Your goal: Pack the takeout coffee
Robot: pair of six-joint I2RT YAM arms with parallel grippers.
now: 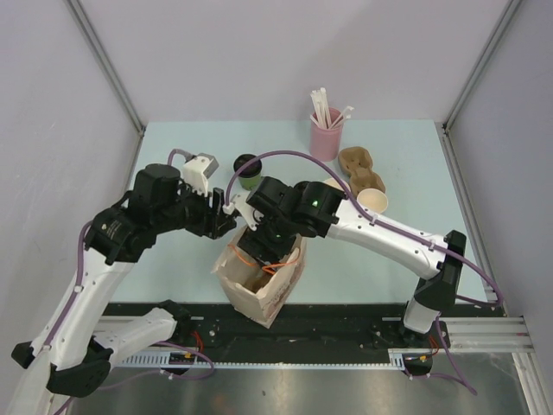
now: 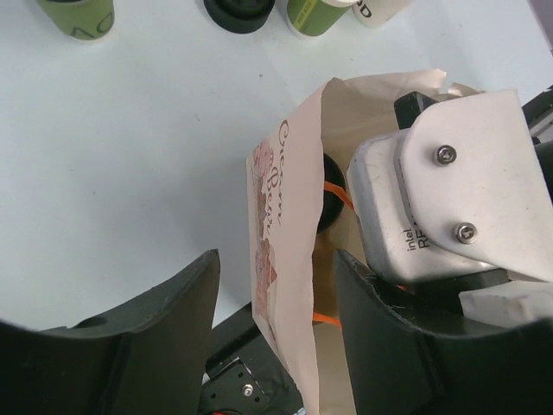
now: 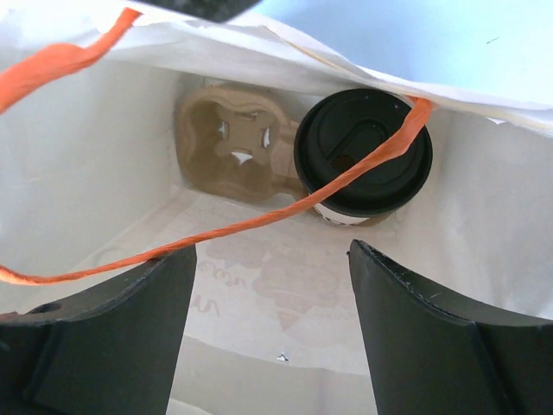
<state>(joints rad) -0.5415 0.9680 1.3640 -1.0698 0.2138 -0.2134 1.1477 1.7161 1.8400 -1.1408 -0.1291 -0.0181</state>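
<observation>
The white cup with its black lid (image 3: pixel 363 151) stands in a brown cardboard carrier (image 3: pixel 235 138) at the bottom of the paper bag (image 1: pixel 270 292). My right gripper (image 3: pixel 272 337) is open and empty inside the bag, above the cup. An orange handle cord (image 3: pixel 259 220) crosses in front of it. The green cup with a black lid (image 1: pixel 248 170) stands on the table behind the bag. My left gripper (image 2: pixel 276 337) is open, with one finger on each side of the bag's left wall (image 2: pixel 285 259), not pinching it.
A pink cup of straws (image 1: pixel 326 130) stands at the back. A second brown carrier (image 1: pixel 361 166) and an open paper cup (image 1: pixel 372 201) lie to the right. Green cups (image 2: pixel 82 13), a black lid (image 2: pixel 239 10) and a white cup (image 2: pixel 380 9) line the left wrist view's top edge.
</observation>
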